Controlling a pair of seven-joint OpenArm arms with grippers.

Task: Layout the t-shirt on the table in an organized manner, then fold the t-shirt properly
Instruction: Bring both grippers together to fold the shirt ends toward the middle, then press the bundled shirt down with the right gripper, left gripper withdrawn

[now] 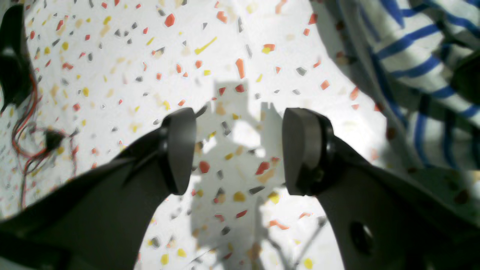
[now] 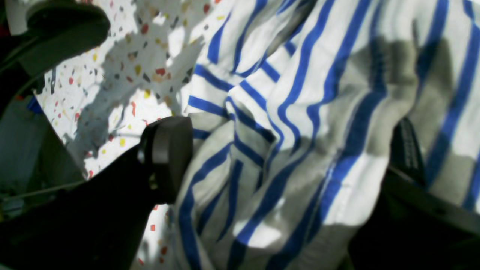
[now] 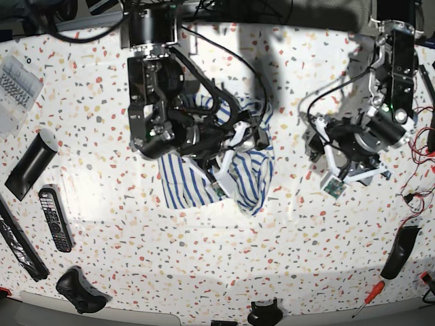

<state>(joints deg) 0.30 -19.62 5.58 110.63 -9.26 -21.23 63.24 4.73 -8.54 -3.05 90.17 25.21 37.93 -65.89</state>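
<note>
The t-shirt, white with blue stripes, lies crumpled in a heap near the middle of the table. My right gripper hangs right over the heap. Its jaws stand wide apart, with bunched cloth bulging between them, and a fold half hides the right finger. In the base view this arm covers the shirt's upper left part. My left gripper is open above bare table, empty, to the right of the shirt in the base view. An edge of the shirt shows at the top right of the left wrist view.
A remote, a black bar and a game controller lie along the left side. A red-handled screwdriver, a black handle and loose red wires sit at the right. A clear box is far left.
</note>
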